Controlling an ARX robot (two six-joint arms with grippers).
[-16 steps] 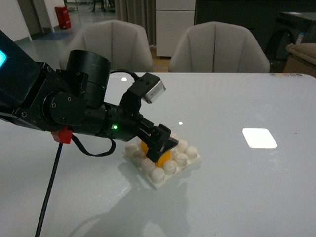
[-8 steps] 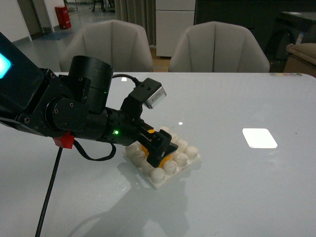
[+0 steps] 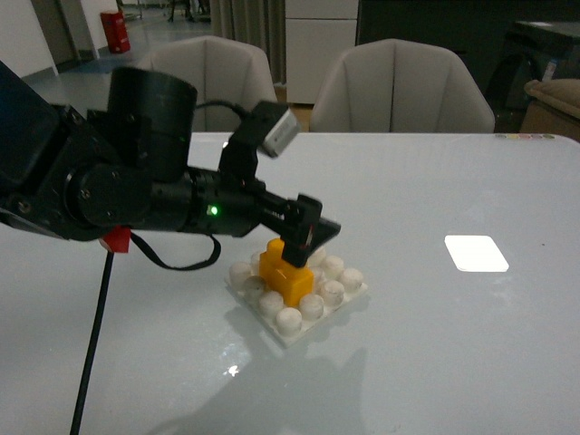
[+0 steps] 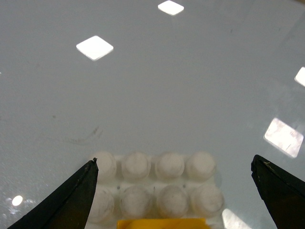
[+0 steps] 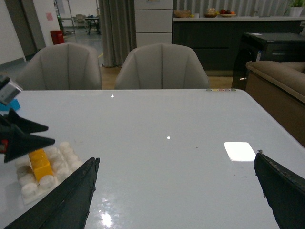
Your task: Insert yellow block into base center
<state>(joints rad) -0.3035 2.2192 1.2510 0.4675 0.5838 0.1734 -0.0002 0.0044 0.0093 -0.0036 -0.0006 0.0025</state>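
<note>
The front view looks from the robot's body across the table [image 3: 435, 362], with the base [image 3: 299, 292] near centre and two chairs [image 3: 399, 86] at 12 o'clock. The left wrist view sits close above the base [image 4: 157, 183], aimed outward over its far studs and bare tabletop. The right wrist view looks from farther back and low; the base [image 5: 45, 174] lies at its 8 o'clock. All three views share the base and the yellow block [image 3: 285, 270].

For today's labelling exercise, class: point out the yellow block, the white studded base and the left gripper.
yellow block [image 3: 286, 274], front view, on its near side face.
base [image 3: 353, 292], front view, on its right corner edge.
left gripper [image 3: 308, 234], front view, between its fingertips.
</note>
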